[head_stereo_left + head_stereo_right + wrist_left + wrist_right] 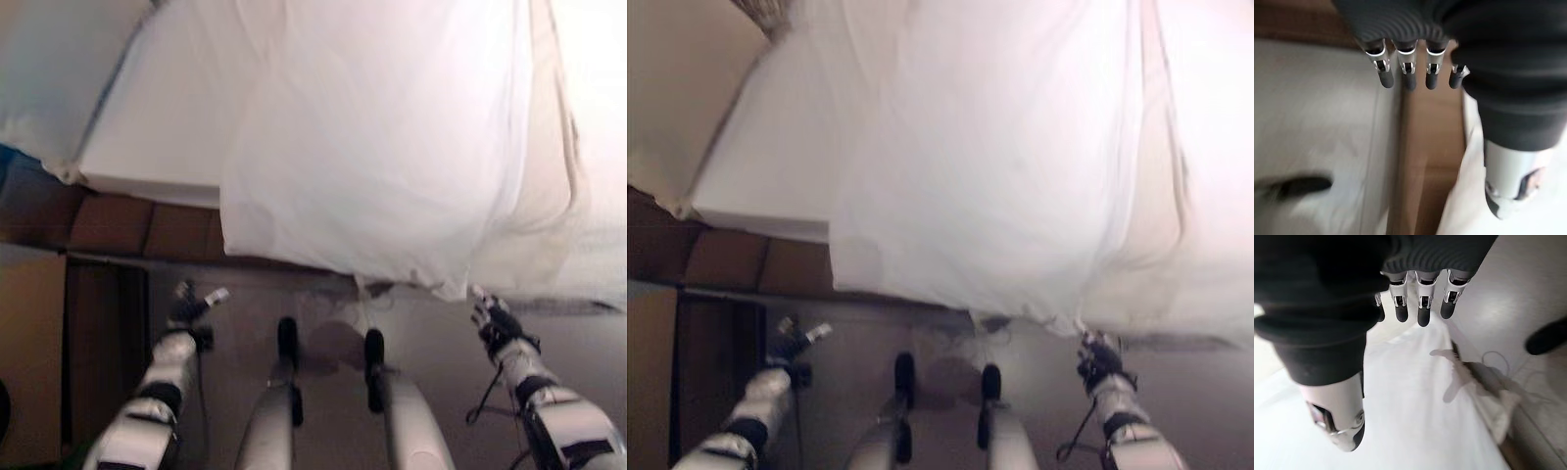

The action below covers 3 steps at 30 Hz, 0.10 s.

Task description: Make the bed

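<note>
Both hands free and spread, left hand (191,305) off by the bed frame (147,227), right hand (495,321) just above the sheet (372,147) corner; grab comes next, I'd say.

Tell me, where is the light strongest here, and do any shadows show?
Left eye view: the white quilt glares brightest toward its far right edge. Right wrist view: the right hand casts a finger-shaped shadow on the cloth. Left wrist view: the left hand looks dark against pale bedding.
</note>
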Available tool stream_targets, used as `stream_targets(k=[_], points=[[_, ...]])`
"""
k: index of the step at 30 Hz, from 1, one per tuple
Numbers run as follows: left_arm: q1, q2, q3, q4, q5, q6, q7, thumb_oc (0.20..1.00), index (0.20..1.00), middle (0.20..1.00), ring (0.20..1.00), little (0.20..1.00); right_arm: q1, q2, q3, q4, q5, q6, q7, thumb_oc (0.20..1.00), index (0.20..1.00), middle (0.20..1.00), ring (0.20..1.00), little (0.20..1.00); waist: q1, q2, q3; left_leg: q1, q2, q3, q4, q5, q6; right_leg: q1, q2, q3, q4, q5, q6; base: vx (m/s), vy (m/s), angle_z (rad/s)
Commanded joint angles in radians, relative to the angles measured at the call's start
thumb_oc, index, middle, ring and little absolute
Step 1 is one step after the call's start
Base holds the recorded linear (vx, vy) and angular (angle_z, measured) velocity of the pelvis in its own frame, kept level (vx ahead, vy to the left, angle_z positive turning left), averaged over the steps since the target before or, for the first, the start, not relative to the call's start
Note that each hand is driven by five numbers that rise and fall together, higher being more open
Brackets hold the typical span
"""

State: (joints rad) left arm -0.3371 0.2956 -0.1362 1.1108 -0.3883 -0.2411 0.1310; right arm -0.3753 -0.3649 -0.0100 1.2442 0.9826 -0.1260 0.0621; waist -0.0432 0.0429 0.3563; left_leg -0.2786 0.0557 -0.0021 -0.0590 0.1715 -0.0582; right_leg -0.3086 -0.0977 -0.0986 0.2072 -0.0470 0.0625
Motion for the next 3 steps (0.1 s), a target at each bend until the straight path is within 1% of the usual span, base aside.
stream_targets(k=[1, 2, 3], points=[[-0.005, 0.0, -0.02, 0.067, -0.022, -0.007, -0.04, 1.0, 1.0, 1.0, 1.0, 1.0, 0.047, 0.033, -0.013, 0.03, -0.03, -0.024, 0.029, 1.0, 1.0, 1.0, 1.0, 1.0, -0.008, -0.015, -0.108, 0.047, 0.035, -0.005, -0.02, -0.03, -0.067, 0.044, -0.036, 0.052, -0.126, 0.079, 0.075, 0.07, 0.021, 0.01], [0.012, -0.022, -0.024, 0.084, -0.014, 0.004, -0.041, 1.0, 1.0, 1.0, 1.0, 1.0, 0.067, 0.046, -0.022, 0.046, -0.04, -0.021, 0.03, 1.0, 1.0, 1.0, 1.0, 1.0, -0.009, -0.016, -0.13, 0.061, 0.037, -0.009, -0.028, -0.031, -0.067, 0.064, -0.039, 0.051, -0.141, 0.082, 0.076, 0.11, 0.047, 0.06], [0.049, -0.044, -0.043, 0.103, 0.018, 0.019, -0.058, 1.0, 1.0, 1.0, 1.0, 1.0, 0.112, 0.072, -0.012, 0.056, -0.085, -0.012, 0.032, 1.0, 1.0, 1.0, 1.0, 1.0, -0.013, -0.018, -0.168, 0.086, 0.042, -0.009, -0.028, -0.042, -0.066, 0.103, -0.043, 0.049, -0.177, 0.093, 0.078, 0.13, 0.052, 0.07]])
